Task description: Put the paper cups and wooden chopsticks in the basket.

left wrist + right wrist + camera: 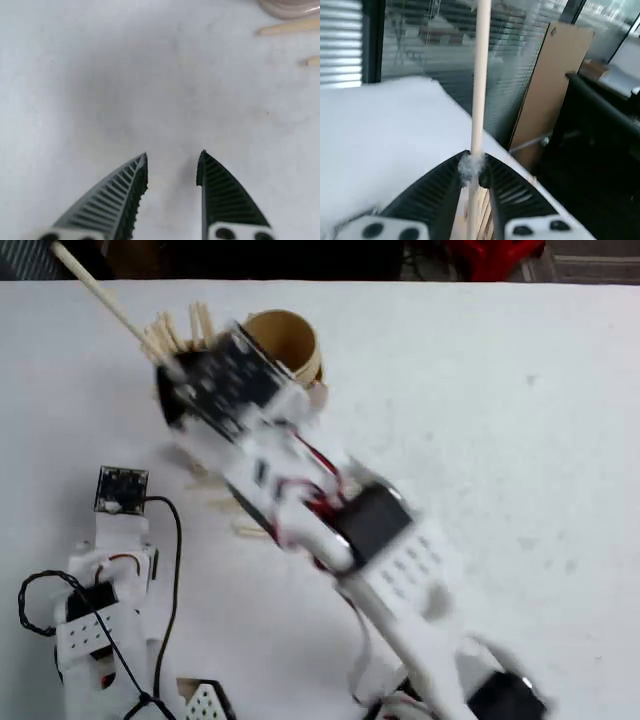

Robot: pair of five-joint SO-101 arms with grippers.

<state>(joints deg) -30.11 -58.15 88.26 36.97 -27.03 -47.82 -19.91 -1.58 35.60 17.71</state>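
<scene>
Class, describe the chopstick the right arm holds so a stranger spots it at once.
Find the white table's far left corner, where the right arm ends beside a brown cup. One chopstick juts from its jaws past the table's edge. All other chopsticks sit ungripped.

Beyond the white table hang slatted window blinds; a brown board, possibly cardboard, leans past the table's edge.

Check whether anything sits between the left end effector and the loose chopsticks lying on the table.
Nothing visible does. The left end effector is open over the table, and the loose chopsticks lie a little way off with only bare white surface between them.
</scene>
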